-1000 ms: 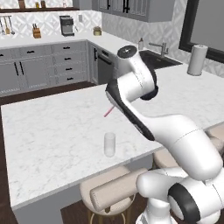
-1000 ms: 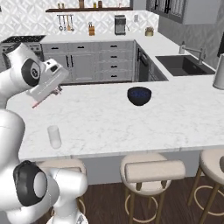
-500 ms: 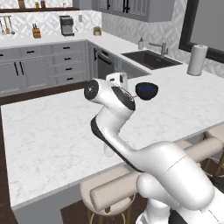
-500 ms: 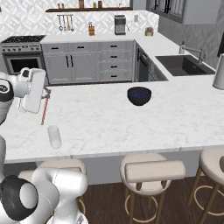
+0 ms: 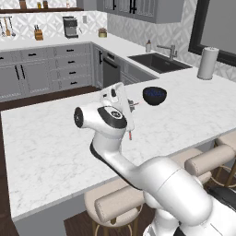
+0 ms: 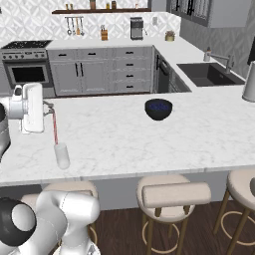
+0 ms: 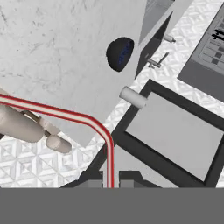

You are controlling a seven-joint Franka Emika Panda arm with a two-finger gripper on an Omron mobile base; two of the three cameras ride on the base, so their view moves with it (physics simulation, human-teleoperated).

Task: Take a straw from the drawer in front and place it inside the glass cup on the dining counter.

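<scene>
One straw (image 6: pixel 55 127), pinched upright in closed fingers (image 6: pixel 49 107), hangs near glass cup (image 6: pixel 62 155), not yet positioned for insertion.

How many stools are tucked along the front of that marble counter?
3 in the right base view: one behind the robot's arm at left, one in the middle, one cut off at the right edge. More may sit beyond the picture's edges.
</scene>
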